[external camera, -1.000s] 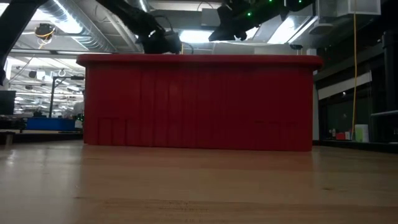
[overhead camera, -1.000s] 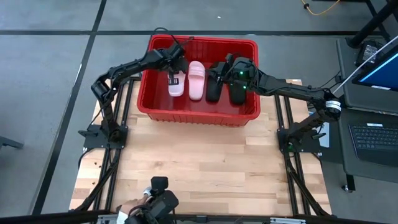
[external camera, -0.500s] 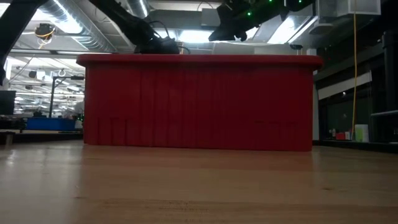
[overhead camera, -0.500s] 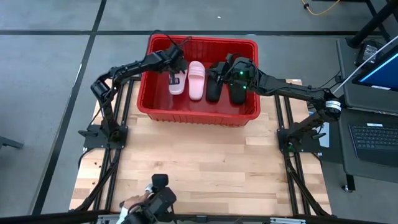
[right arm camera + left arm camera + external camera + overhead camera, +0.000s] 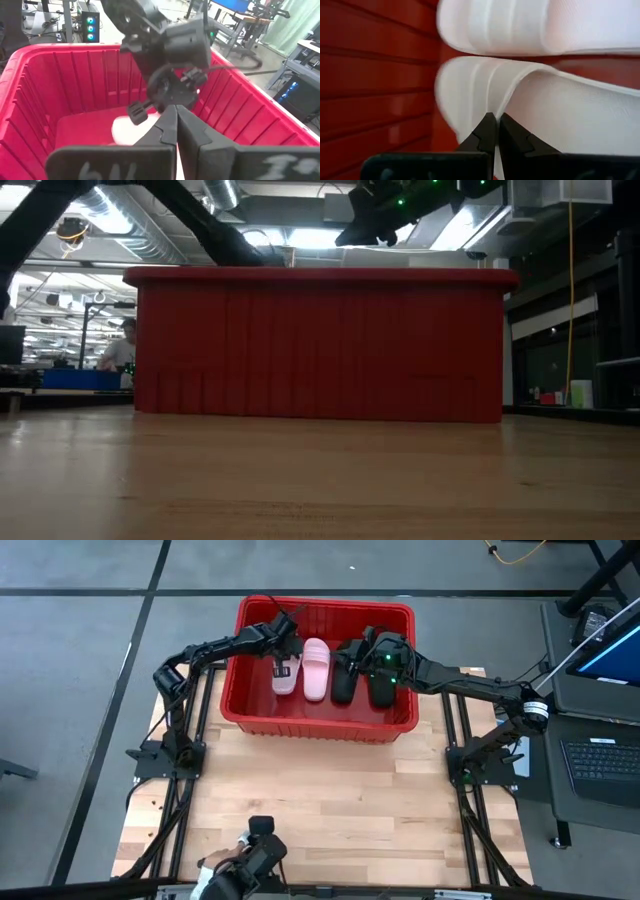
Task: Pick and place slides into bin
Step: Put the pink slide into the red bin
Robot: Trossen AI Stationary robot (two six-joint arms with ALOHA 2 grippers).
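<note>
The red bin [image 5: 320, 726] stands at the table's far side and holds all the slides side by side: two pale pink ones [image 5: 285, 682] [image 5: 316, 668] and two black ones [image 5: 343, 680] [image 5: 381, 690]. My left gripper [image 5: 279, 662] is down inside the bin, shut on the leftmost pink slide [image 5: 560, 115]. The other pink slide [image 5: 545, 25] lies just beside it. My right gripper [image 5: 362, 652] hovers over the black slides, shut and empty [image 5: 175, 112]. In the low view the bin's near wall [image 5: 320, 345] hides the slides and my left gripper. My left gripper pinches the thin edge of the pink slide's strap [image 5: 512, 92] between its two fingertips [image 5: 485, 127]. The fingers reach in from the bin's left side, slanting down. Whether the slide rests on the bin floor or hangs just above it, I cannot tell.
The wooden table [image 5: 330, 800] lies between the bin and the near edge. A person's hand [image 5: 215, 868] with a dark device [image 5: 258, 852] shows at the near edge. A person [image 5: 120, 352] sits in the room behind. A laptop [image 5: 600, 770] stands off the table's right.
My left gripper has gone down into the bin with the pink slide. In the low view it has sunk below the bin's rim.
</note>
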